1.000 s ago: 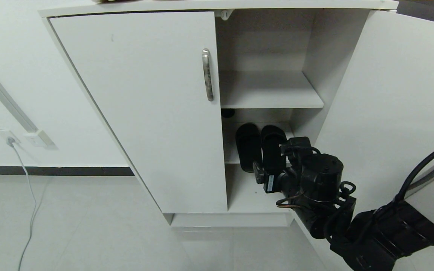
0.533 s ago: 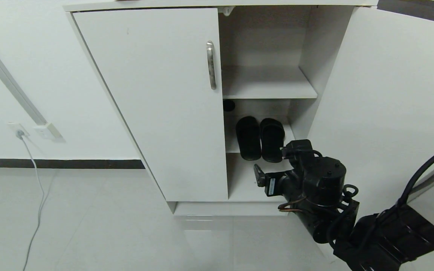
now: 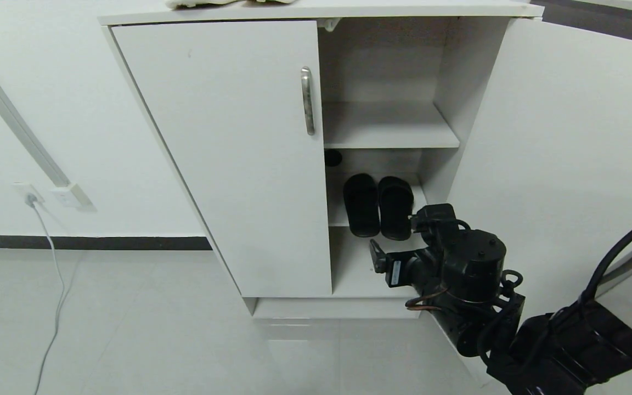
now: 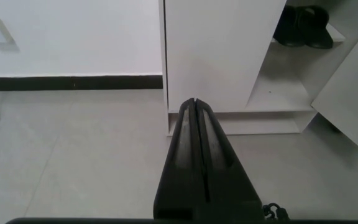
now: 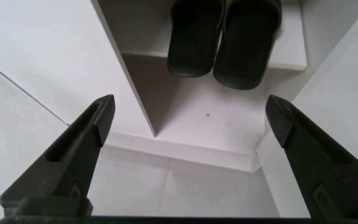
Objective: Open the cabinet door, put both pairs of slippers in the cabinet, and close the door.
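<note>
1. Right hand has backed off from the black slippers versus 1 s ago; head camera is shifting too.
2. Left hand is hanging over the floor before the cabinet, fingers pressed together, gripping nothing.
3. Left door is sitting closed, handle at its right edge.
4. Slippers are lying side by side on the lower shelf, heels overhanging its front edge.
5. Right hand is hovering just below and in front of them, fingers spread wide, carrying nothing.
6. Right door is standing open.
</note>
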Controlling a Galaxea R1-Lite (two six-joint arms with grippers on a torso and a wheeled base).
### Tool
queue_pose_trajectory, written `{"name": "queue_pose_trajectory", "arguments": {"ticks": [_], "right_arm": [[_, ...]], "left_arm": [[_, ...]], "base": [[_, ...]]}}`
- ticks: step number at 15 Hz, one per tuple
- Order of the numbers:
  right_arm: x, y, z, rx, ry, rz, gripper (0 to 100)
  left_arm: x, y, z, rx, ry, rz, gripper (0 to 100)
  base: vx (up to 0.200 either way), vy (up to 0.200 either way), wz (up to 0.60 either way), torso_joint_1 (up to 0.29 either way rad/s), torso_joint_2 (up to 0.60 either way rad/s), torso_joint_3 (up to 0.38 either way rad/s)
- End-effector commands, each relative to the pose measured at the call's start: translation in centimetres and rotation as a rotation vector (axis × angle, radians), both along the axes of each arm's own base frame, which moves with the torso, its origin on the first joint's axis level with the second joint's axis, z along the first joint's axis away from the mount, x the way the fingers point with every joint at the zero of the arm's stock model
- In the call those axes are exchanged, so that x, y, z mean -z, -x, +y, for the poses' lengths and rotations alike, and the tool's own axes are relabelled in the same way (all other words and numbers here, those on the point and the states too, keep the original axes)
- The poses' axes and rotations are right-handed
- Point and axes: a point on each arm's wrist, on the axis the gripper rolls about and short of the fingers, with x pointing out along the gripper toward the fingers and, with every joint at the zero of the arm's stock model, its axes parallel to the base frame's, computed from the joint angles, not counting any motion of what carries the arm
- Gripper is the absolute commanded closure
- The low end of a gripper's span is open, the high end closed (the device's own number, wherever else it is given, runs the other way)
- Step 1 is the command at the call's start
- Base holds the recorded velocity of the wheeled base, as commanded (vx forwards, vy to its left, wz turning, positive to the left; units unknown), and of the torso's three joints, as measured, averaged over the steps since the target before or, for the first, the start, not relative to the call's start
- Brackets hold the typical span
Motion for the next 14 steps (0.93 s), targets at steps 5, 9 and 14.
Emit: {"name": "queue_pose_trajectory", "arguments": {"ticks": [5, 9, 14], "right_arm": [[0.44, -0.06, 0.07, 0.000, 0.009, 0.009, 0], [0.64, -0.11, 0.12, 0.000, 0.015, 0.012, 0], [0.86, -0.33, 0.26, 0.000, 0.018, -0.015, 0]], "left_arm": [[0.01, -0.01, 0.00, 0.000, -0.001, 0.002, 100], [0.01, -0.01, 0.00, 0.000, -0.007, 0.002, 100], [0.01, -0.01, 0.00, 0.000, -0.005, 0.002, 100]], "base": [[0.000, 0.000, 0.00, 0.004, 0.00, 0.191], [0.000, 0.000, 0.00, 0.002, 0.00, 0.069], [0.000, 0.000, 0.00, 0.000, 0.00, 0.000]]}}
